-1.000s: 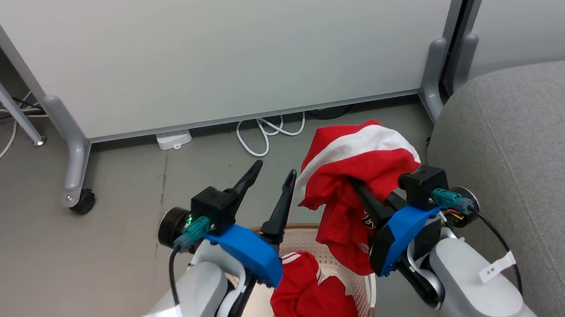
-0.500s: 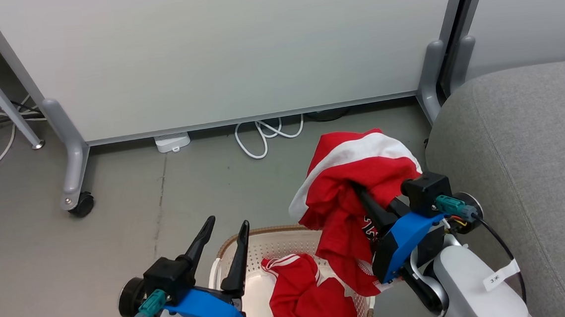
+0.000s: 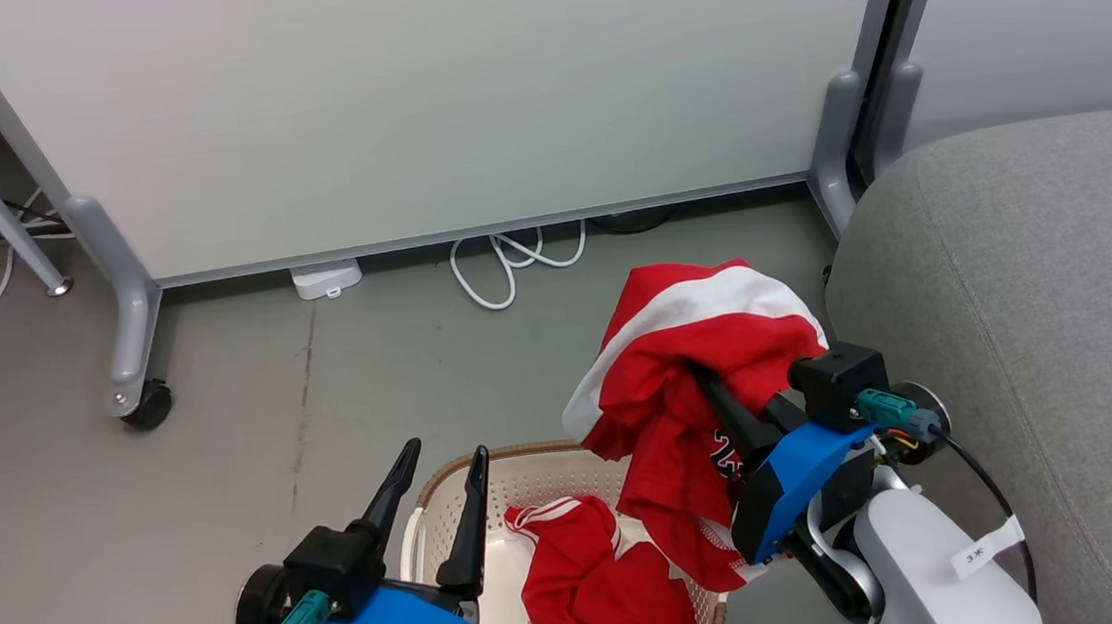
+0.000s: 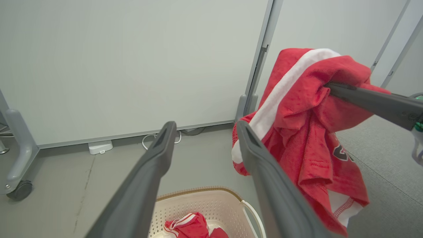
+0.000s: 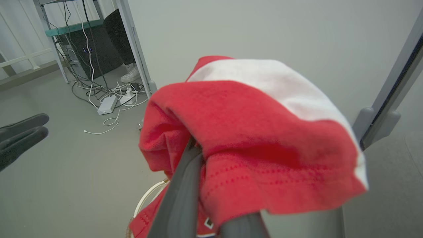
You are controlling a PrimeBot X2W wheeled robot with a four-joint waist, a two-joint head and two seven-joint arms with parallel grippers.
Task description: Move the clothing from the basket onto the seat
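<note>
**Jersey clamped aloft, one garment in the basket**

Our right pincer (image 3: pixel 719 403) is clenched on the jersey (image 3: pixel 704 326), its two long dark fingers vanishing into a bunched fold of bright red knit. The soft cloth mounds over the fingertips with a broad white stripe curving across the top. The rest hangs in loose creases below the fingers, where part of a dark printed numeral shows. Up close, the right wrist view shows dotted rows of perforation in the weave.

Our left pincer (image 3: pixel 445 449) is released, its tapered matte fingers spread with nothing between them. It sits to the left of the right pincer. Just below its fingertips is the basket (image 3: pixel 527 451), an oval of cream-white perforated plastic with a brown woven-look rim. Inside it, between and beneath the two pincers, lies the second garment (image 3: pixel 595 583), a crumpled red heap with thin white stripes at one edge. We cannot tell whether the jersey's lowest hem touches the basket's right side.

The seat (image 3: pixel 1035 298) stands near the right pincer, on its right. It is light-grey coarse fabric with a rounded corner and a stitched seam. Ahead of both pincers are smooth grey floor (image 3: pixel 229 394) and a flat pale partition panel (image 3: pixel 424 106).
</note>
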